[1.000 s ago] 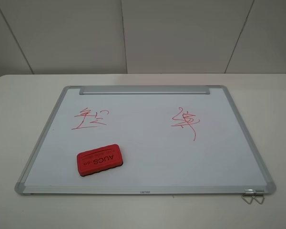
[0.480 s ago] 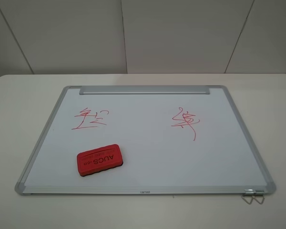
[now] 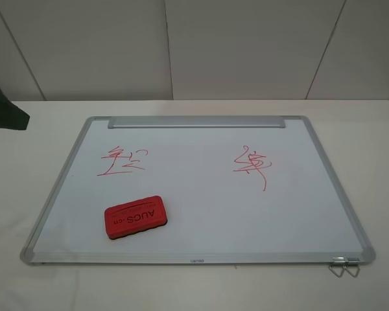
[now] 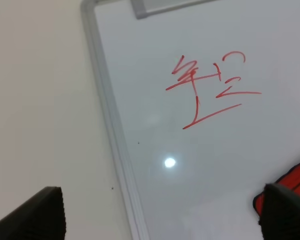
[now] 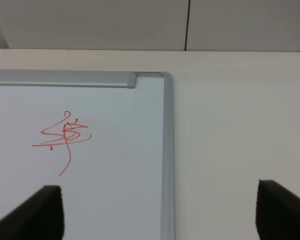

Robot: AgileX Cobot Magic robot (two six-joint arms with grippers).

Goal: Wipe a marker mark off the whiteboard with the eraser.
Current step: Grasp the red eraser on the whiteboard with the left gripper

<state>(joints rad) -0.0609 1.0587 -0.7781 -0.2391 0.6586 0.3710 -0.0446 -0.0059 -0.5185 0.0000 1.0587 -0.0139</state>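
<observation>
Whiteboard (image 3: 201, 201) flat on the desk (image 3: 13, 194), eraser (image 3: 135, 218) lying on it.
Left end effector (image 4: 162, 215) and right end effector (image 5: 162, 212) are both spread wide, holding nothing. The marker mark (image 4: 210, 87) lies ahead of the left one; the red eraser sits by one of its fingers.

Bright even light, w/ one glare spot (image 4: 169, 162) on whiteboard (image 4: 210, 165) (left wrist view)

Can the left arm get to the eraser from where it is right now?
Probably yes. The eraser lies flat on the whiteboard with nothing on or beside it, and the left arm hangs near the board's left edge, jaws wide open and empty.
</observation>
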